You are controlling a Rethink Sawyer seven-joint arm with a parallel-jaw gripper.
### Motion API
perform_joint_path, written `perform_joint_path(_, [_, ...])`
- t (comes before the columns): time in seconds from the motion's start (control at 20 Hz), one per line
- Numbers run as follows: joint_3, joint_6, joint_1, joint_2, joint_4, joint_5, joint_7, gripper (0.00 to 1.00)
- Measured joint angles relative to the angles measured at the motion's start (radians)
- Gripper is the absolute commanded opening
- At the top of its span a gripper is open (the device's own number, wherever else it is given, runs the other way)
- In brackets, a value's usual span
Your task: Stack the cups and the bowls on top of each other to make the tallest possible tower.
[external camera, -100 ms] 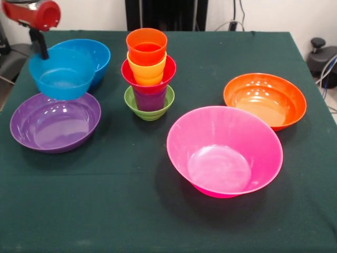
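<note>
The tower stands at the middle back: a green bowl [149, 112], a purple cup [150, 99], a red bowl [129, 75], a yellow cup [147, 69] and an orange cup [146, 46] on top, nested upright. At the far left my gripper [41, 51] comes down from the red arm and is shut on the back-left rim of a small blue bowl [62, 76]. That bowl hangs slightly tilted above the back edge of the purple bowl [55, 124] and in front of the mid-sized blue bowl [97, 52].
A large pink bowl [225, 153] sits front right on the green tablecloth [131, 200], with an orange bowl [265, 100] behind it at the right. Off the table's right edge is a dark device with cables [321, 55].
</note>
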Motion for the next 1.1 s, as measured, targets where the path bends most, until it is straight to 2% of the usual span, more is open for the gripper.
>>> perform_joint_path(0.55, [0.002, -0.025, 0.047, -0.002, 0.096, -0.004, 0.0, 0.0])
perform_joint_path(0.85, [0.005, -0.069, 0.025, -0.014, 0.139, -0.004, 0.0, 0.0])
perform_joint_path(1.1, [0.006, -0.087, -0.022, -0.026, 0.157, -0.004, 0.0, 0.0])
